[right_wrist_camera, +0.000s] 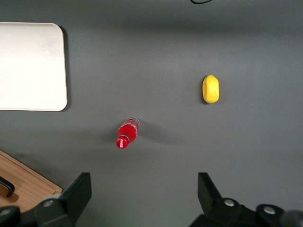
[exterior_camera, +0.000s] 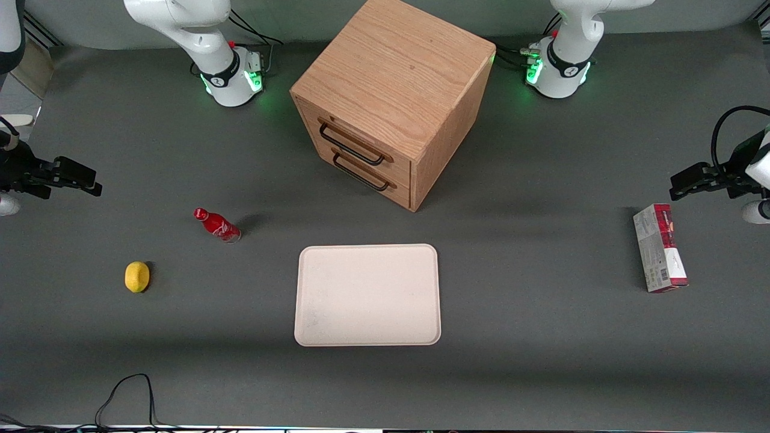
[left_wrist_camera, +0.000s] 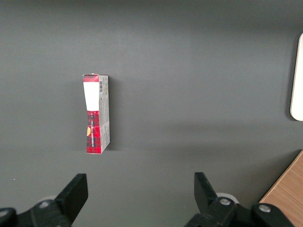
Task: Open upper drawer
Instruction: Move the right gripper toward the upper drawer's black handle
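Note:
The wooden cabinet stands at the back middle of the table, turned at an angle. Its upper drawer is shut, with a thin black bar handle across its front. The lower drawer below it is shut too. My right gripper hovers above the table at the working arm's end, well away from the cabinet, open and empty. In the right wrist view the gripper is open over bare table, and a corner of the cabinet shows with a bit of black handle.
A red bottle and a yellow lemon lie between my gripper and the front camera. A cream tray lies in front of the cabinet. A red-and-white box lies toward the parked arm's end.

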### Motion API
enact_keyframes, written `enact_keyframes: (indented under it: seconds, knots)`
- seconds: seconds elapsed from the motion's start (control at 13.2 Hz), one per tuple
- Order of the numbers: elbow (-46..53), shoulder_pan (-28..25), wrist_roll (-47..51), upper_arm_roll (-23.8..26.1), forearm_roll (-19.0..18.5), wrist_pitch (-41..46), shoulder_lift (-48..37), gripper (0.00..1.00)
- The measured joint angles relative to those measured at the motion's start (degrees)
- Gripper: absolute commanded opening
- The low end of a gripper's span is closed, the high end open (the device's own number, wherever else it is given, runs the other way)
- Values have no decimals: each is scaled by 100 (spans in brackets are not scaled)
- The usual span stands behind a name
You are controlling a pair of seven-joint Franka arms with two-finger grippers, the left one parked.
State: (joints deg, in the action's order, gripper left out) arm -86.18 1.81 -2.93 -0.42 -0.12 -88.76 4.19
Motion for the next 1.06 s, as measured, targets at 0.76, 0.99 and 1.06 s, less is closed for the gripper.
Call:
enact_keyframes:
  seconds: [0.76, 0.99, 1.06]
  knots:
    - [0, -744, -226, 119, 11, 2, 51, 100]
    - [1, -1485, -225, 162, 68, -2, 125, 100]
    - [1, -1705, -225, 169, 123, -7, 164, 100]
